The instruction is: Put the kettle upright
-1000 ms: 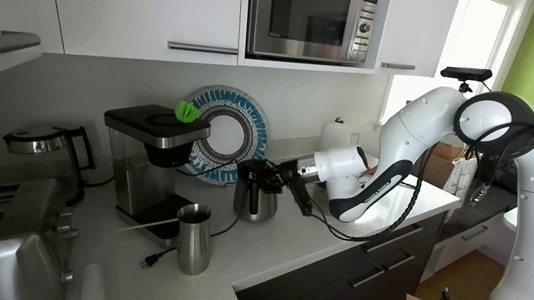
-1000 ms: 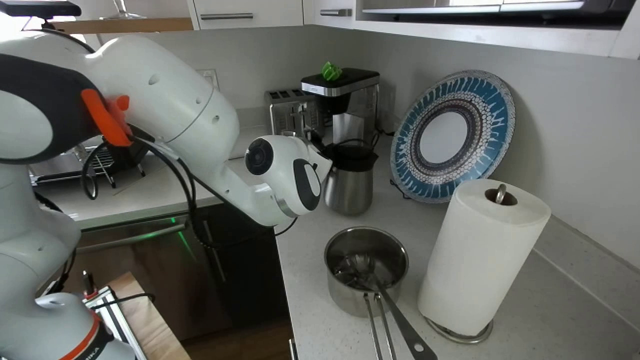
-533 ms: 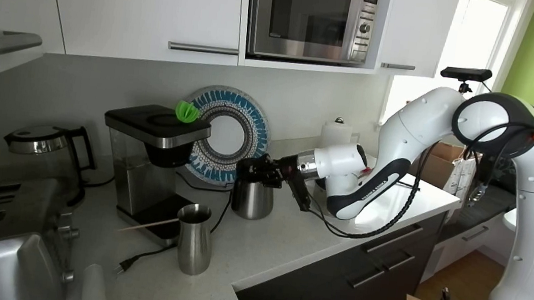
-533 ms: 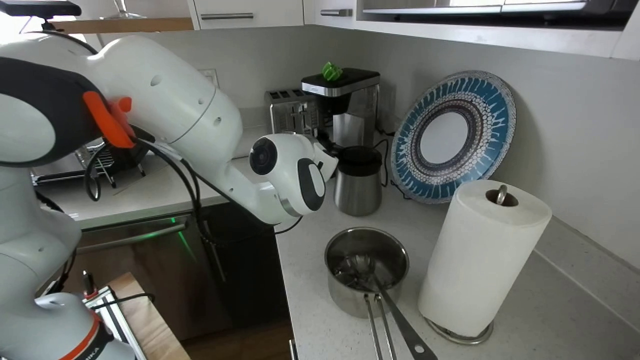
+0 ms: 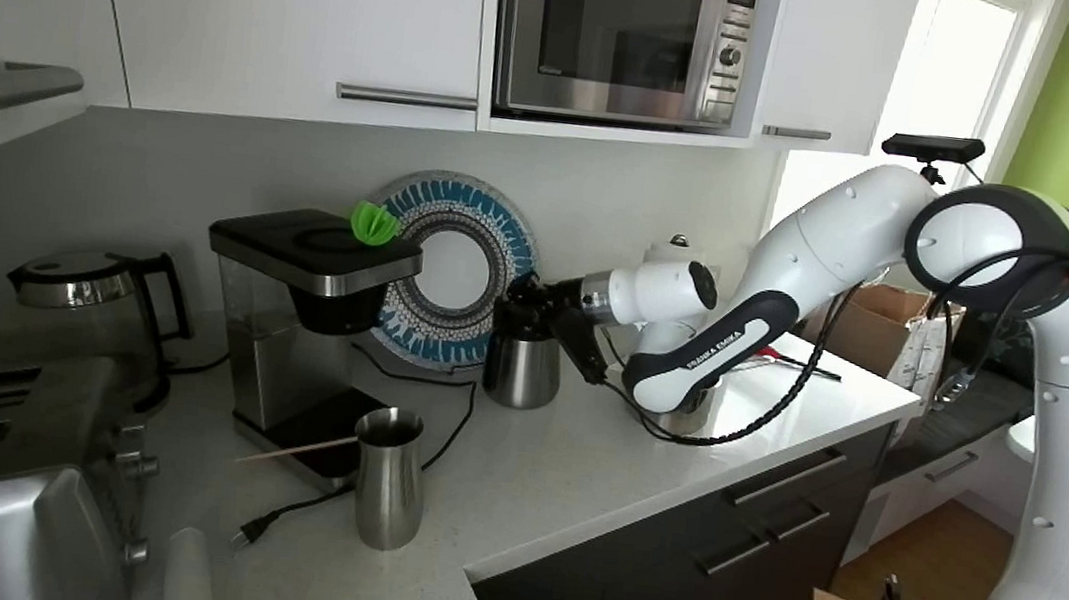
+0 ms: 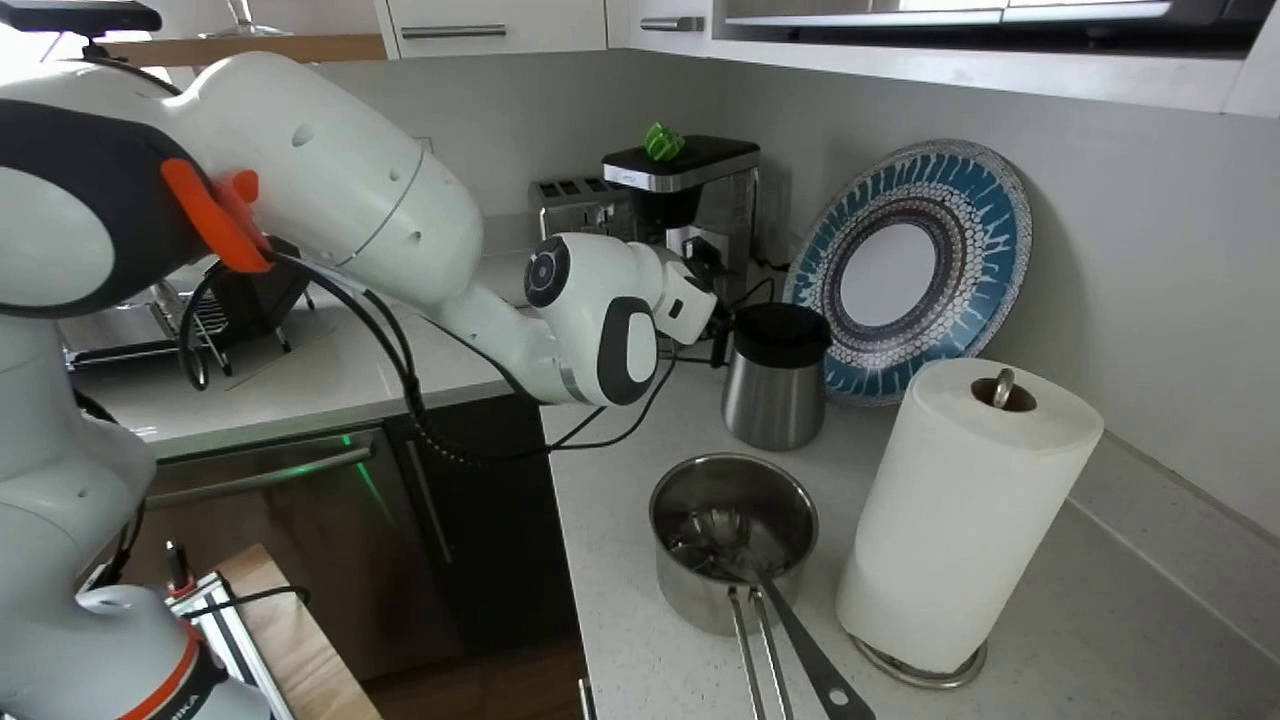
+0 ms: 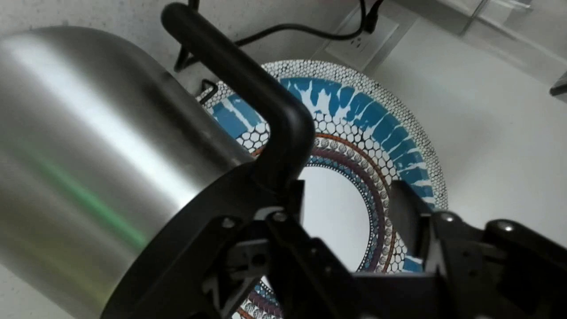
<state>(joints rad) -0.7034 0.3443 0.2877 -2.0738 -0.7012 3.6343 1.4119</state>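
The kettle, a squat steel body with a black lid and black handle, stands upright on the counter in both exterior views [image 5: 522, 374] [image 6: 775, 400]. In the wrist view the kettle [image 7: 97, 146] fills the left side, its lid towards the jaws and its handle [image 7: 248, 75] angling up. My gripper [image 7: 345, 197] is open, with the plate visible between its fingers. The left finger lies against or just in front of the lid and handle base; I cannot tell if they touch. In an exterior view the gripper [image 5: 522, 307] is at lid height; elsewhere the wrist partly hides it.
A patterned blue plate [image 6: 905, 275] leans on the wall behind the kettle. A steel pot with utensils [image 6: 735, 540] and a paper towel roll [image 6: 965, 520] stand nearby. A coffee maker [image 5: 291, 313], a tall steel jug [image 5: 389, 485] and a black cord [image 5: 454, 432] are on the counter.
The kettle has moved along the counter, away from the coffee maker and towards the pot and paper towels, staying upright. The gripper and arm moved with it. The cord on the counter shifted.
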